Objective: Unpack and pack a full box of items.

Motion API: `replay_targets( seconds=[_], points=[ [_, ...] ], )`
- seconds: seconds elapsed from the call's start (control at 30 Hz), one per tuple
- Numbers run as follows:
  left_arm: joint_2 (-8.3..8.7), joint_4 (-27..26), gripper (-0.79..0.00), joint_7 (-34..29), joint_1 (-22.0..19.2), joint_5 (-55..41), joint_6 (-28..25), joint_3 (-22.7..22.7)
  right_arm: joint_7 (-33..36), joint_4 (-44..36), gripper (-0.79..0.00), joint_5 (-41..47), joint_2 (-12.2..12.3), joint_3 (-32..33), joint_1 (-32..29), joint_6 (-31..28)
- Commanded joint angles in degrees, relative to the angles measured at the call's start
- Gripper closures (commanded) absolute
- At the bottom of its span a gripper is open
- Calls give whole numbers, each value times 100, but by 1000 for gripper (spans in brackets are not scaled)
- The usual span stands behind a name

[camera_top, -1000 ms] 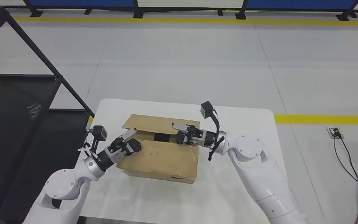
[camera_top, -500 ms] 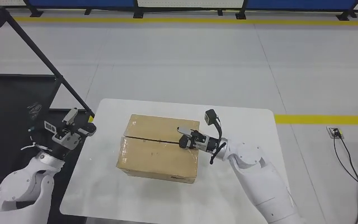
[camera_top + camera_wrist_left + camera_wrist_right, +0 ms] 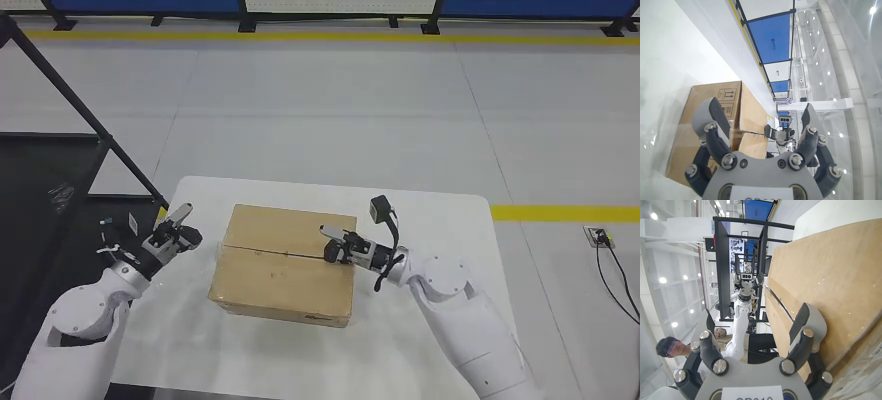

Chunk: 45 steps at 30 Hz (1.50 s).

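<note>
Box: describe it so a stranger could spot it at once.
On the white table, look between the left gripper and the right gripper. The box sits mid-table. It is brown cardboard against the white table and arms, its top flaps shut along a single seam.

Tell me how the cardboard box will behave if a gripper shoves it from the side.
The cardboard box is broad and low, so it would probably slide on the smooth white table rather than tip. Its top flaps meet at a gapped seam, so they may flex if pressed. Its weight cannot be seen.
</note>
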Motion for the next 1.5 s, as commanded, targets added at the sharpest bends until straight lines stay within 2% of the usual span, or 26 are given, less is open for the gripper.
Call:
replay_targets(
  seconds=[0.0,0.17,0.3,0.4,0.63,0.73,0.8,0.87,1.03,1.2,1.27,1.37,1.47],
  points=[
    [-3,-51,-785,110,49,75,-167,-4,-58,-4,-785,-40,5,-4,-27,-6],
    [26,-189,-785,-28,394,-527,-135,-400,-217,-87,-785,-182,14,-33,-83,-186],
    [71,-311,-785,-101,858,-660,-59,-760,-140,-162,-785,-241,21,-65,-71,-511],
    [84,-432,-785,-132,1190,-797,31,-934,-182,-126,-785,-379,13,-133,33,-532],
    [72,-628,-785,29,1705,-360,-76,-844,-231,124,-785,-406,-51,-333,362,-565],
    [54,-598,-785,121,1734,-681,132,-888,-241,244,-785,-359,-74,-379,463,-714],
    [55,-617,-785,515,1755,-351,108,-924,-254,324,-785,-319,-87,-397,516,-818],
    [50,-625,-785,686,1744,-157,405,-843,-251,415,-785,-290,-98,-418,567,-875],
    [50,-625,-785,686,1744,-157,405,-843,-259,538,-785,-310,-129,-504,654,-1168],
    [50,-625,-785,686,1744,-157,405,-843,-74,546,-785,-194,-151,-594,652,-1198],
    [63,-717,-785,803,1818,382,151,-797,114,556,-785,-83,-149,-603,653,-1158],
    [42,-703,-785,543,1876,4,11,-763,354,541,-785,-38,-146,-642,663,-1130],
    [23,-632,-785,423,1828,-476,212,-792,445,555,-785,-4,-149,-670,664,-1140]
  ],
)
